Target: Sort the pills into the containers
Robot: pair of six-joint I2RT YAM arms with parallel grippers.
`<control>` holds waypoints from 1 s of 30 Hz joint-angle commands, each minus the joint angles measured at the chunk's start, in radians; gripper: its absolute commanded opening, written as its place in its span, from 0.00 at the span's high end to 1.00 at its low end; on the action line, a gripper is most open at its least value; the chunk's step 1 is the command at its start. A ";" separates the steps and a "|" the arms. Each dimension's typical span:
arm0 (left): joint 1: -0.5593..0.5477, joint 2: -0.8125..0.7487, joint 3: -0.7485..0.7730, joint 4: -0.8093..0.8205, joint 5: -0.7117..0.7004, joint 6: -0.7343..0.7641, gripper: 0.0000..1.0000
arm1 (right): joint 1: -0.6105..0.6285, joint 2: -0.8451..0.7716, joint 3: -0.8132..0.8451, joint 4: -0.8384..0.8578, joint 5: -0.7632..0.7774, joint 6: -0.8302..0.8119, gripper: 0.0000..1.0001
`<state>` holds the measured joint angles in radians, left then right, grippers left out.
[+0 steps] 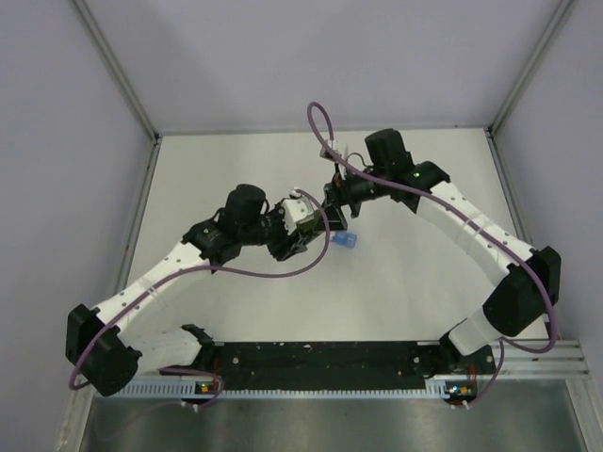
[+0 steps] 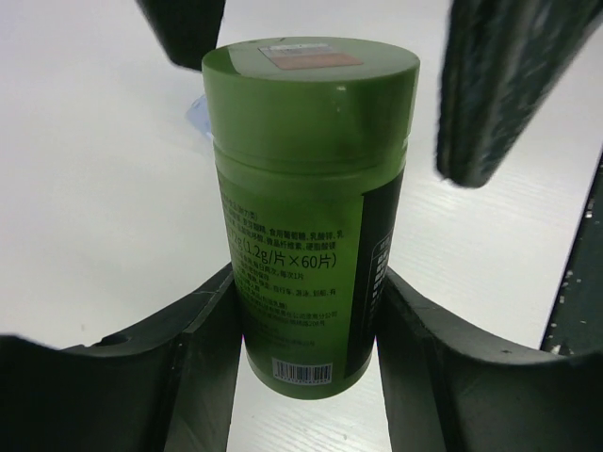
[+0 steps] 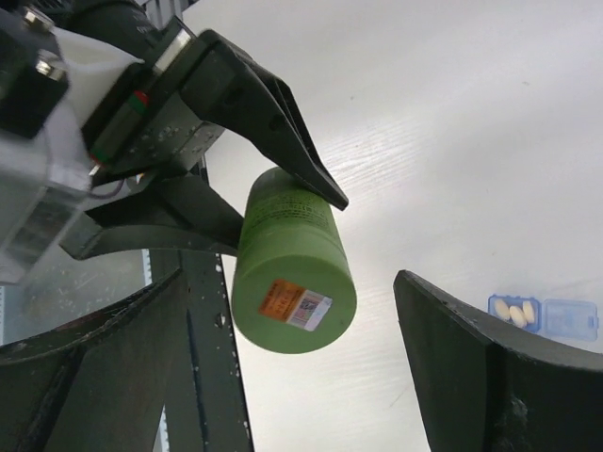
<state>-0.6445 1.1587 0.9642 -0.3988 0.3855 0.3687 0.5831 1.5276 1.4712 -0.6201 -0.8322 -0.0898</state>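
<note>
The white table top (image 1: 236, 160) is bounded on the left, far and right sides by pale walls joined by metal frame rails (image 1: 118, 66). Its near edge is taken up by a black mounting strip (image 1: 320, 356), where the two arm bases are bolted. Both arms are bent inward, so the grippers are met near the middle of the table. Wide bare surface is left toward the far edge and toward both side walls.

One dark green cylindrical plastic bottle with a green cap (image 2: 306, 217) is pinched around its lower body by the left gripper (image 2: 306, 315), one finger pressed to each side. It is held clear of the table, with the cap turned toward the right arm. The right gripper (image 3: 287, 282) is spread wide, one finger on each side of the cap. A gap is seen between the cap and both fingers in the right wrist view.

One small translucent blue plastic pill box (image 3: 545, 317) is lying flat on the table, just beside the meeting grippers and well apart from every edge. Two square compartments are seen in it. Three pale oblong pills (image 3: 515, 313) are counted in the compartment nearer the bottle.
</note>
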 commanded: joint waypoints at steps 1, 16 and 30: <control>0.022 0.018 0.068 -0.005 0.185 -0.025 1.00 | 0.011 -0.001 -0.017 0.017 -0.005 -0.036 0.11; 0.029 0.044 0.079 0.011 0.225 -0.051 1.00 | 0.032 0.054 -0.034 0.023 -0.042 -0.042 0.19; 0.046 0.038 0.038 0.057 0.211 -0.068 1.00 | 0.043 0.074 -0.031 0.023 -0.070 -0.056 0.52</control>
<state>-0.6014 1.2057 0.9974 -0.4114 0.5667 0.3107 0.6147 1.5929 1.4265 -0.6197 -0.8875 -0.1246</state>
